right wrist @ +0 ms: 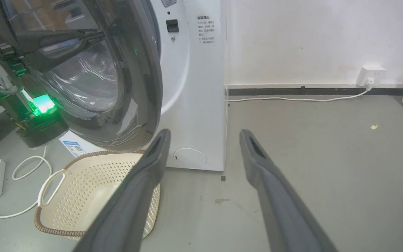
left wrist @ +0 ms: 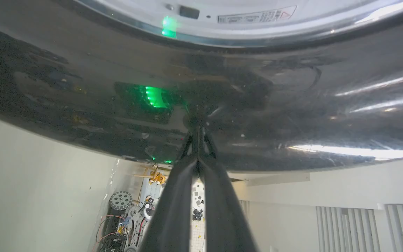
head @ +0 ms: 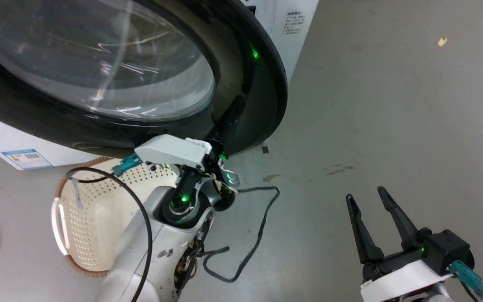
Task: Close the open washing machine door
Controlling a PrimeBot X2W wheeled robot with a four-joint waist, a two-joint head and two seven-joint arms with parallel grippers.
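Nearby: basket point(head: 86, 226) beneath door point(head: 99, 63); left gripper point(left wrist: 198, 129) together, touching door; right gripper point(head: 364, 193) apart.

The two long dark fingers of the left gripper point(left wrist: 198, 131) are seen pressed together, tips set against the glossy black curved frame of the washing machine door point(left wrist: 292, 105); a green glow point(left wrist: 154, 96) is reflected just beside them
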